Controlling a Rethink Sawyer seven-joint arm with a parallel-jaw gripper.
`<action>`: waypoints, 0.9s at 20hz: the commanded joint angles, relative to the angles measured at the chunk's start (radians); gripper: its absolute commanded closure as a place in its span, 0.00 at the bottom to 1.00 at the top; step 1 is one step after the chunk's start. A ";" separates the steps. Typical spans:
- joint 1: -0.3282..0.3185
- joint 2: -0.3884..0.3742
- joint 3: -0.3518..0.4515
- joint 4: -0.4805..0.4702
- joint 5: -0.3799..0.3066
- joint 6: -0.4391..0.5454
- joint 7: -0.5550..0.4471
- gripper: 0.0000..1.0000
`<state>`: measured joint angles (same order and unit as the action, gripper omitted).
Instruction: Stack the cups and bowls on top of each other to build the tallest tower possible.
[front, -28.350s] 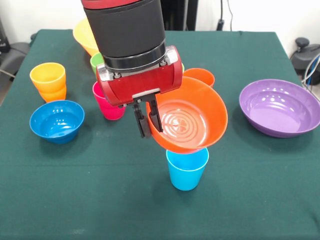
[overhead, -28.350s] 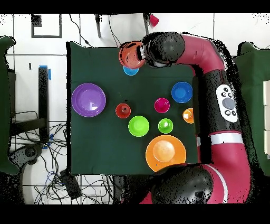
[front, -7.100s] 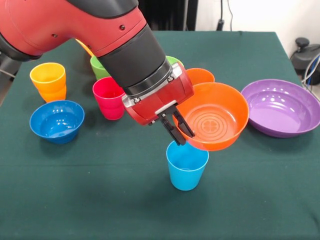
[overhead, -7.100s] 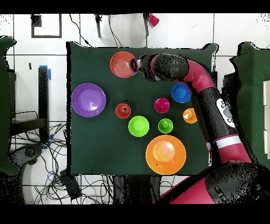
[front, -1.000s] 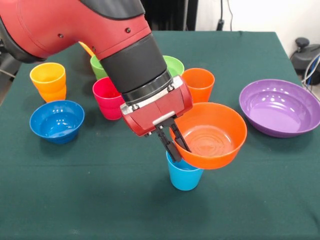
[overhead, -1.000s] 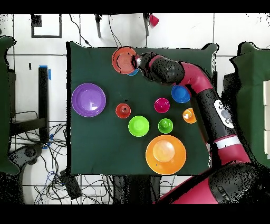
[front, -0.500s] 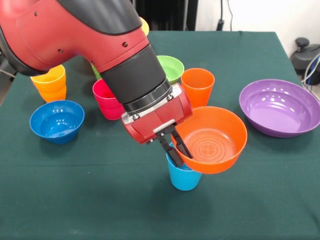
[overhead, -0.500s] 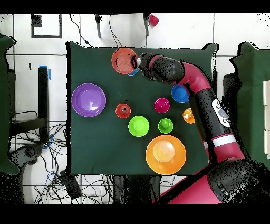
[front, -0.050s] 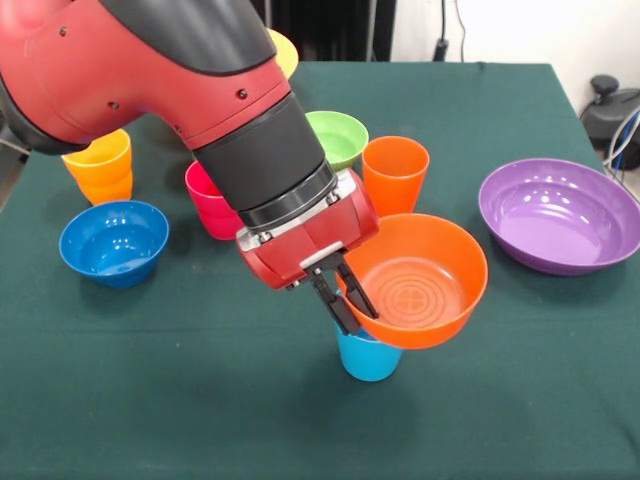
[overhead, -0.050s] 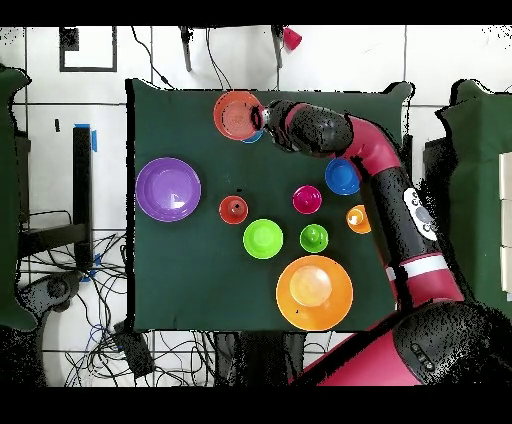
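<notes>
Plainly unlabelled, the orange bowl (front, -0.050s: 420, 285) sits clamped in the end effector (front, -0.050s: 345, 300) over the light blue cup (front, -0.050s: 368, 357)

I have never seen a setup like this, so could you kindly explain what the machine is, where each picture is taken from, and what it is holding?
It is a single red and black robot arm working over a green-clothed table. One picture looks across the table; the other looks straight down. Its gripper pinches the rim of an orange bowl, held over a light blue cup. Around them stand a purple bowl, a blue bowl, a green bowl and orange, magenta and yellow-orange cups.
</notes>
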<state>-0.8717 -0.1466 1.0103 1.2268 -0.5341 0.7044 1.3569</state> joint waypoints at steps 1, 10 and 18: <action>0.018 -0.032 -0.025 -0.059 -0.065 0.086 -0.328 1.00; 0.028 -0.057 -0.043 -0.060 -0.102 0.068 -0.317 1.00; 0.030 -0.073 -0.058 -0.023 -0.092 0.065 -0.252 1.00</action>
<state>-0.8705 -0.2026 1.0099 1.2253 -0.5584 0.7054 1.3569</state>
